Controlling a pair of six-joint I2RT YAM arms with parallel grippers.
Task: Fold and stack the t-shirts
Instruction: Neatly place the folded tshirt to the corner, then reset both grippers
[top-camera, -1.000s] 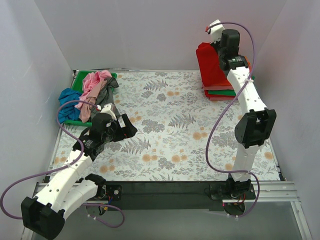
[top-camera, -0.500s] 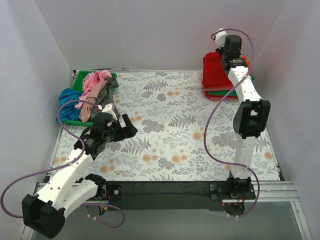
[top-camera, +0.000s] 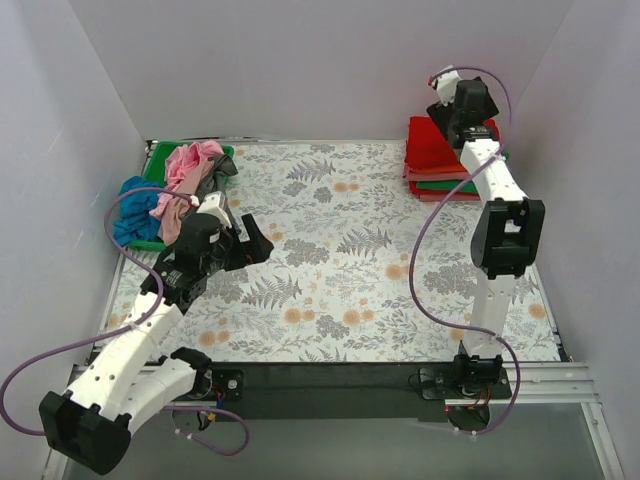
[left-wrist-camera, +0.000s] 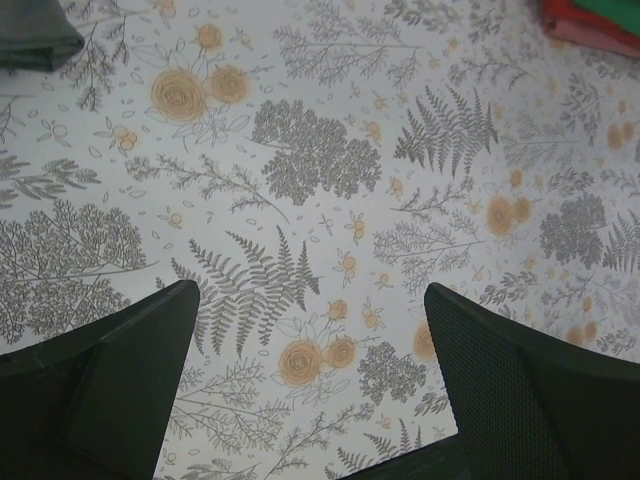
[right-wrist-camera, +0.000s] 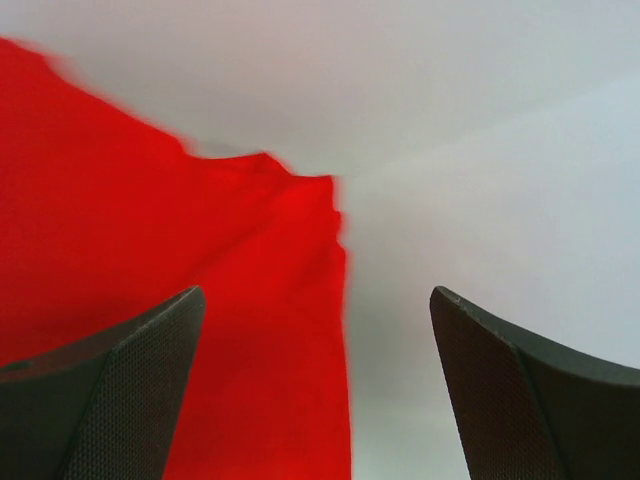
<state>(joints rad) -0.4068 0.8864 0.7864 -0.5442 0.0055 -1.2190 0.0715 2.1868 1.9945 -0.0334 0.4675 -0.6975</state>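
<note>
A bright red t-shirt (top-camera: 430, 143) lies on top of a folded stack (top-camera: 445, 186) with green and red layers at the back right. My right gripper (top-camera: 443, 106) hovers just above its far edge by the back wall. In the right wrist view that gripper (right-wrist-camera: 315, 300) is open, with the red t-shirt (right-wrist-camera: 150, 230) loose below its left finger. Unfolded t-shirts are heaped at the back left: pink (top-camera: 190, 163), grey (top-camera: 216, 178) and blue (top-camera: 130, 207). My left gripper (top-camera: 252, 238) hangs open over the tablecloth right of the heap, and in its wrist view (left-wrist-camera: 310, 300) it holds nothing.
A green tray (top-camera: 158, 156) sits under the heap at the back left. The floral tablecloth (top-camera: 340, 260) covers the table between white walls. The left wrist view shows a grey cloth corner (left-wrist-camera: 30, 40) at top left and the stack's edge (left-wrist-camera: 590, 25) at top right.
My right gripper has opened and let go of the red t-shirt, which has dropped from hanging to lying on the stack. The left gripper has moved slightly back and up.
</note>
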